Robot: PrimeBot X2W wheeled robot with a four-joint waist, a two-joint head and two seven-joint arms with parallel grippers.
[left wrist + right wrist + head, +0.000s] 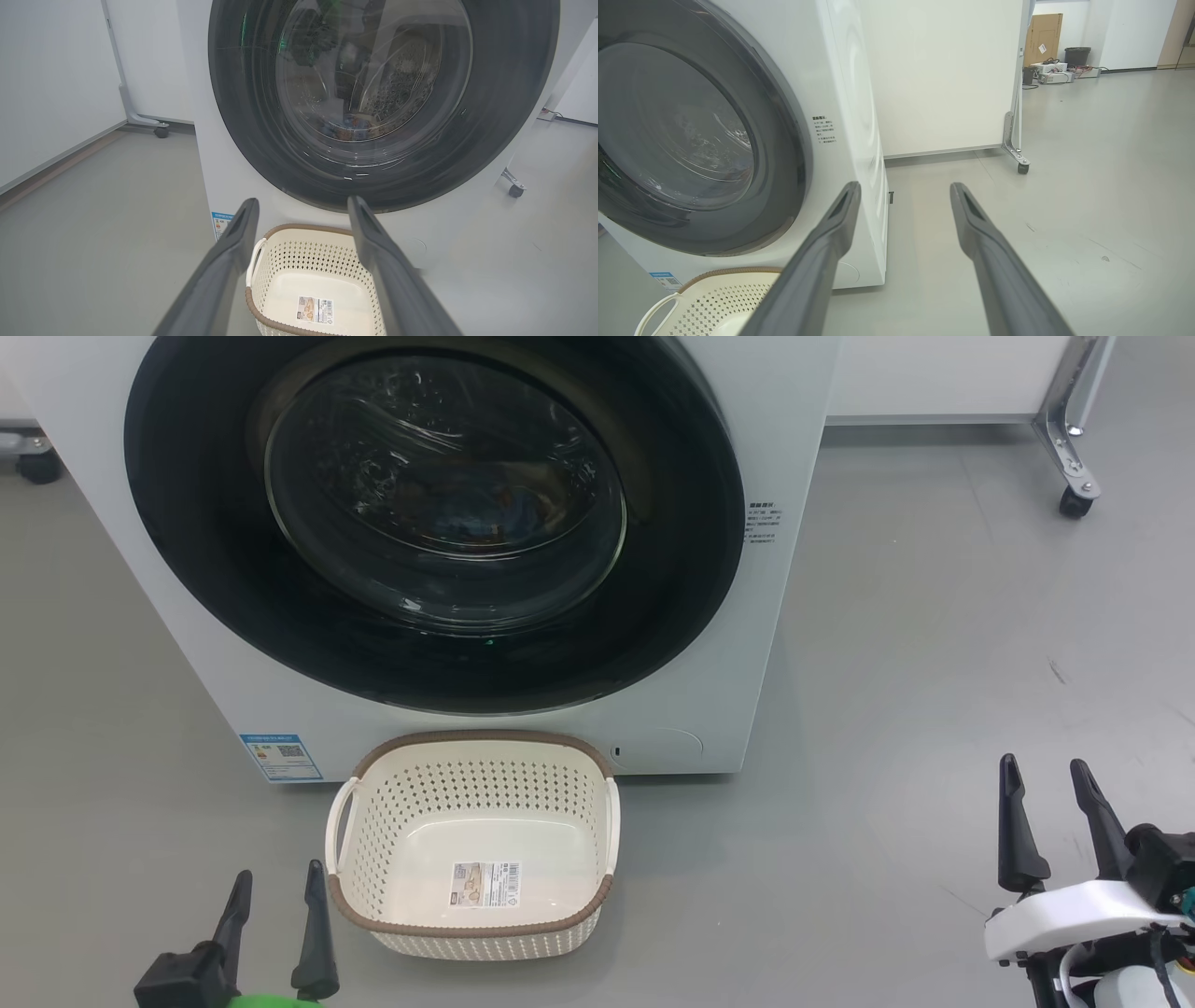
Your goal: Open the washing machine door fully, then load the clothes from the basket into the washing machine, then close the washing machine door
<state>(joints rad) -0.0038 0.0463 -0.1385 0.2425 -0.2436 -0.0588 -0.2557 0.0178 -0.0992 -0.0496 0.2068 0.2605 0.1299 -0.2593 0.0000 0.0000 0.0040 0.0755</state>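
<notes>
Glossy black, the washing machine door (205,579) stands shut, far side of the empty basket (476,738). Heavy, stiff, slick, I judge: grip its rim, not the bulging bowl (439,495). My left gripper (280,872) and right gripper (1043,763) gape wide, holding nothing.

Lab or test bay, not a home: washing machine (850,70) free-standing on bare grey floor (1087,163), white partition panels (943,74) on caster feet (1022,168), cardboard box (1045,32), bin (1077,55), loose electronics (1052,74) with cables at the far wall.
</notes>
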